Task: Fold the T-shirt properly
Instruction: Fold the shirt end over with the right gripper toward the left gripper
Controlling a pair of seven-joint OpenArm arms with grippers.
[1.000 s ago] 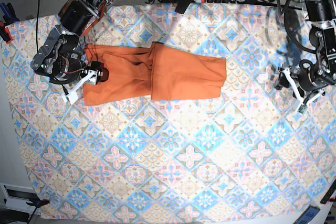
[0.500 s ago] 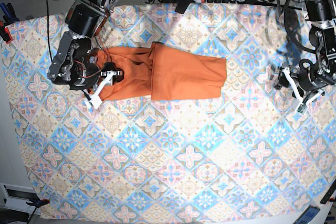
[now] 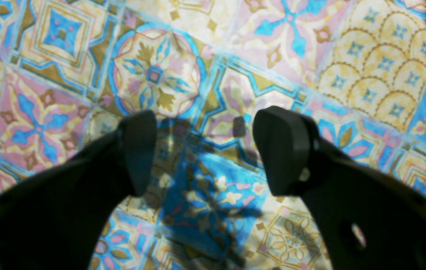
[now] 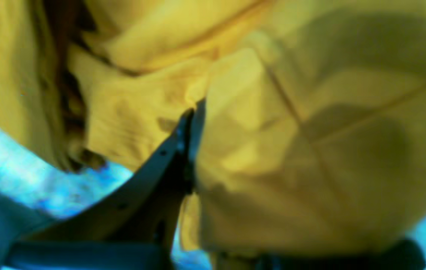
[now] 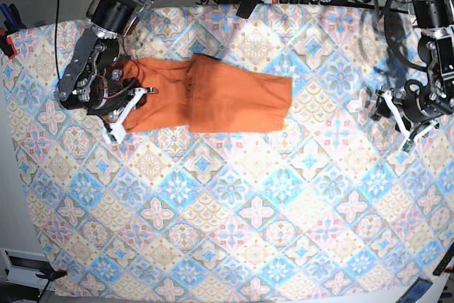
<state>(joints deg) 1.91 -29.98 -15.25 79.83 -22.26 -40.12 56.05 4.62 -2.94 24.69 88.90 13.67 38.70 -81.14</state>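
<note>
The shirt (image 5: 213,94) lies partly folded at the far left of the cloth (image 5: 234,204). The right gripper (image 5: 128,108) pinches its left end, likely to drag or fold it. The left gripper (image 3: 205,150) hangs with fingers spread, holding nothing, well to the right, out of the way.

Bright, even light from overhead fills the base view, which is sharp with short shadows. The left wrist view is soft, its fingers (image 3: 284,150) casting a dark shadow on the tablecloth (image 3: 366,71). The right wrist view is badly blurred, the T-shirt (image 4: 291,131) tinted yellow.
</note>
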